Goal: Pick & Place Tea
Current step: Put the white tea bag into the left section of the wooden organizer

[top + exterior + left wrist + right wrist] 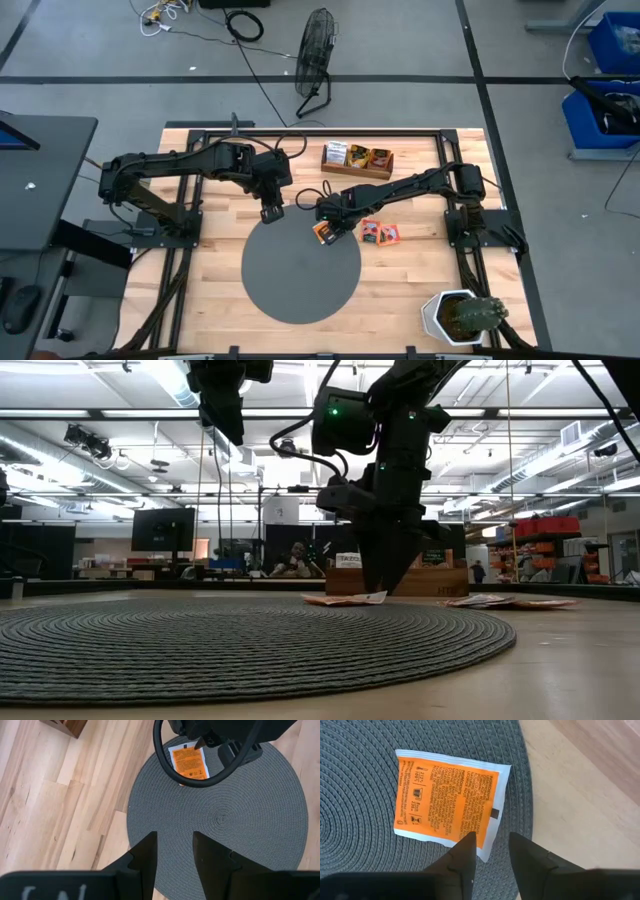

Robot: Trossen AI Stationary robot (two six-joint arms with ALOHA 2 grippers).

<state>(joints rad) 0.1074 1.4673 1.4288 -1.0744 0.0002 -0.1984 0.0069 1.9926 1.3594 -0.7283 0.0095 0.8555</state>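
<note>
Wooden desk [200, 270] with a round grey mat [300, 270].
An orange tea packet [447, 802] lies flat on the mat's edge; the right gripper [490, 851] hangs over it, jaws apart, and the left gripper [175, 851] waits nearby, jaws apart, holding nothing.

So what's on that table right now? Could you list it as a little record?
mat: round grey woven mat mid-table
packet on mat: orange tea packet lying flat near the mat's edge
right gripper: directly over that packet, fingers apart
left gripper: above the mat's far edge, open, holding nothing
other packets: two on the wood beside the mat
wooden box: more packets inside
</note>
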